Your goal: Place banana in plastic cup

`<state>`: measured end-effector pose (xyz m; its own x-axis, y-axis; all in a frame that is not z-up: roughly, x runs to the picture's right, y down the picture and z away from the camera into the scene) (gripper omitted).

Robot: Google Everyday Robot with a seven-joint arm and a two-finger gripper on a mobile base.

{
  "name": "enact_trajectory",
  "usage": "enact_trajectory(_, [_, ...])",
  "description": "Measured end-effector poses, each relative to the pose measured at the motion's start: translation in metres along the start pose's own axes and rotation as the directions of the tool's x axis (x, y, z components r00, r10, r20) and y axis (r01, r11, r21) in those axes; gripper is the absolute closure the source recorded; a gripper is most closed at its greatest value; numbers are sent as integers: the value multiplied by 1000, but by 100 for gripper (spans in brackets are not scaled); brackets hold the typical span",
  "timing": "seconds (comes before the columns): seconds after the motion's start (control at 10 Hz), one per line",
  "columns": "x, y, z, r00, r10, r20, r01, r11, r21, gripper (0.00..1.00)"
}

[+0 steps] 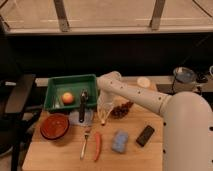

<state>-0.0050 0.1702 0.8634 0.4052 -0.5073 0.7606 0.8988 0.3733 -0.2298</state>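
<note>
Camera view: wooden table (50, 155), one arm reaching in from the right edge.
Gripper (103, 110): mid-table, pointing down onto the banana (104, 120); whether it has hold of it cannot be told.
Plastic cup (90, 118): just left of the banana, at the green tray's (70, 79) front edge.
Grapes (121, 109): just right of the banana.
Fork (85, 142), carrot (97, 146), sponge (120, 141): nearer the front edge.
Red bowl (54, 126): near the left edge.
Bare wood: front-left corner and along the front edge.

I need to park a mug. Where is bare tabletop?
Front left corner, bordered by red bowl and fork; front edge below blue sponge and black block. Crowded in the middle, where the gripper is at the banana beside grapes.
</note>
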Motion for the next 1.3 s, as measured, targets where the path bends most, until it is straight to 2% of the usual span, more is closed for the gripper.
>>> enact_trajectory(0.1, [1, 2, 4, 1000, 9, 6, -9, 1000, -1, 99])
enact_trajectory(0.3, [2, 5, 5, 1000, 18, 5, -18, 1000, -1, 100])
enact_trajectory(0.5, [2, 8, -6, 999, 18, -27, -18, 1000, -2, 100])
enact_trajectory(0.9, [-8, 5, -54, 994, 1, -112, 3, 1000, 29, 100])
enact_trajectory(1.2, [-13, 10, -82, 986, -3, -166, 12, 999, 49, 100])
enact_trajectory(1.3, [-14, 13, -102, 981, 0, -195, 12, 998, 58, 100])
